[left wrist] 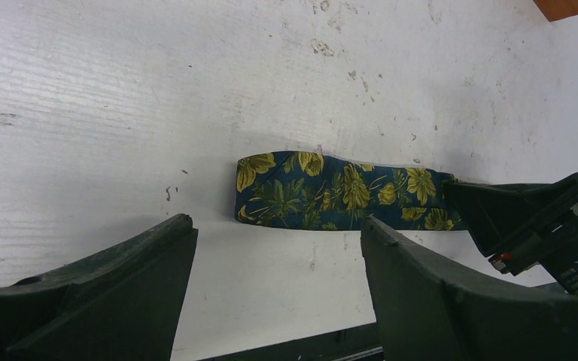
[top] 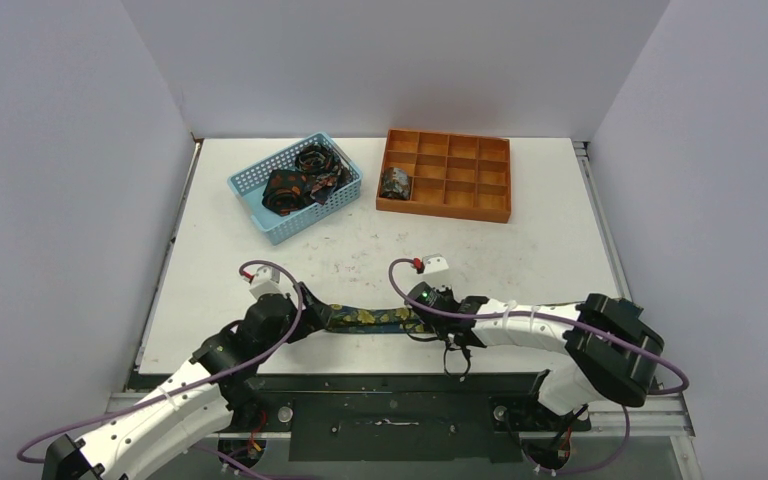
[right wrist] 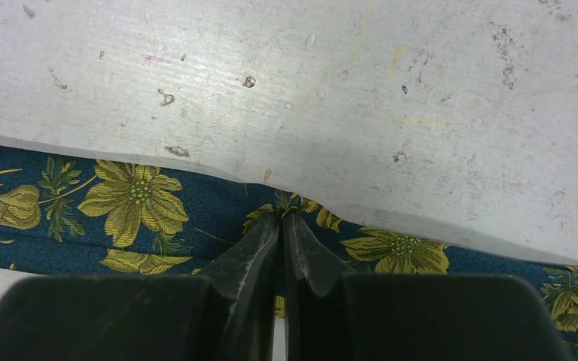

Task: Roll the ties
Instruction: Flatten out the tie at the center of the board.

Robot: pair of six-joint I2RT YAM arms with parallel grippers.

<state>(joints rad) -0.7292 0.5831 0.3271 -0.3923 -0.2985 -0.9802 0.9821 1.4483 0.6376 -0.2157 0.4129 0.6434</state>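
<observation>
Far side of the table (top: 520,250), you've got the blue basket (top: 305,222) on the left with loose ties (top: 295,185) heaped inside. Just right of it is the orange tray (top: 443,210), with one rolled tie (top: 396,182) sitting in its front-left compartment. Both are well apart from your work.

The flowered tie (top: 370,319) lies flat near the front edge, stretched between your two grippers.

Your right gripper (right wrist: 280,226) has its fingers pressed together on the tie, and the fabric puckers at the tips. That arm bends at the elbow out on the right, forearm running low and leftward.

Your left gripper (left wrist: 276,226) is spread wide and holds nothing. The tie's folded end (left wrist: 271,192) sits just ahead of its fingertips. That arm comes in low from the front-left.
</observation>
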